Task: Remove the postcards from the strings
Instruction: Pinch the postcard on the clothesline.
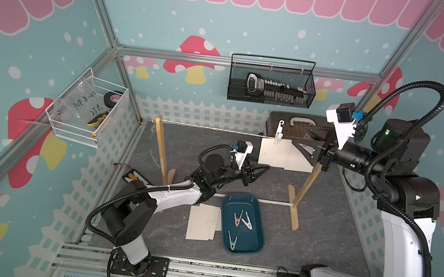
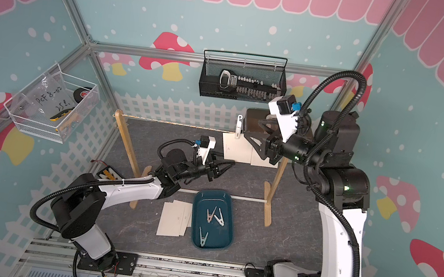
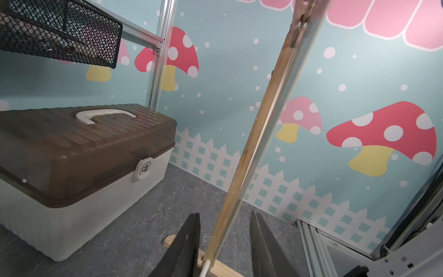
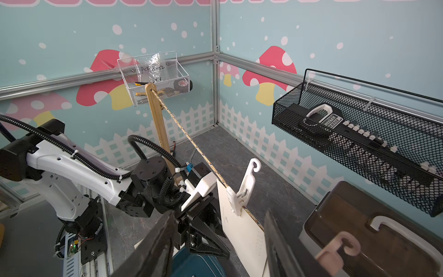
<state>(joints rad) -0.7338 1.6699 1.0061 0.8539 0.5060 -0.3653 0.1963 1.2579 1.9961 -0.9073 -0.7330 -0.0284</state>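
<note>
The first postcard hangs from the string directly below the clothespin. A second postcard hangs just beside it, past the clothespin. The card face lies along the string line. Its long axis appears vertical, with the free edge pointing down.

The left gripper sits below the clothespin at that free edge. Its jaws are apart and straddle the card edge-on, with a gap on each side. The right gripper is level with the clothespin, just beside it and nearer to it. Its jaws are parted and grasp nothing.

Likely sequence: the left gripper pinches the card and the right releases the clothespin.
</note>
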